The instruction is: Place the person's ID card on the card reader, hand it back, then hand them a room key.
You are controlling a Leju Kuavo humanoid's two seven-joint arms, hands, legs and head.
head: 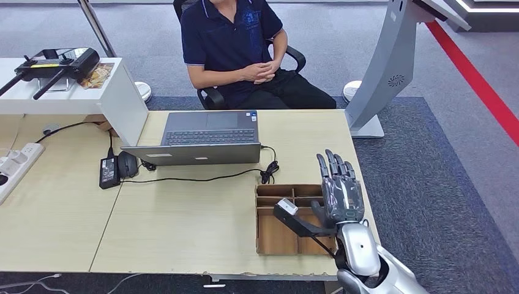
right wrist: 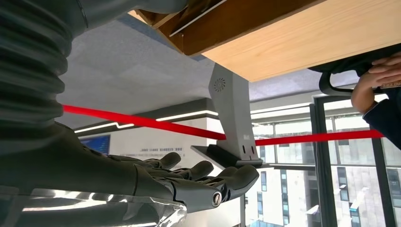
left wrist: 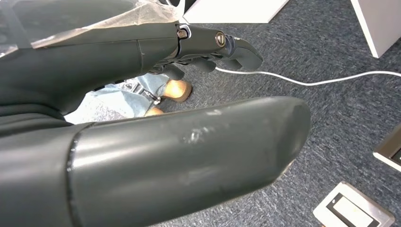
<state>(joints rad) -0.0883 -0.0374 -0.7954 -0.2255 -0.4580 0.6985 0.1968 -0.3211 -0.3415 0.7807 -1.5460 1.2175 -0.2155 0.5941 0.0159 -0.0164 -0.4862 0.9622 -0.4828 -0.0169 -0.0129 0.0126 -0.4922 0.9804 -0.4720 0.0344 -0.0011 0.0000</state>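
Note:
My right hand [head: 340,191] is raised over the right side of a compartmented cardboard tray [head: 275,237] at the table's front right. Its fingers are stretched out and apart, the thumb reaches left over the tray, and it holds nothing. A small pale piece lies by the thumb tip; I cannot tell what it is. In the right wrist view the right hand [right wrist: 189,182] is likewise spread and empty. My left hand [left wrist: 156,142] hangs over the carpet floor with nothing in it. The person [head: 235,46] sits behind the table with hands clasped.
An open laptop [head: 208,138] stands mid-table with a charger brick [head: 109,171], a mouse and a black cable [head: 202,179] in front of it. A white raised counter [head: 67,86] is at the left, a grey kiosk stand [head: 385,67] at the right.

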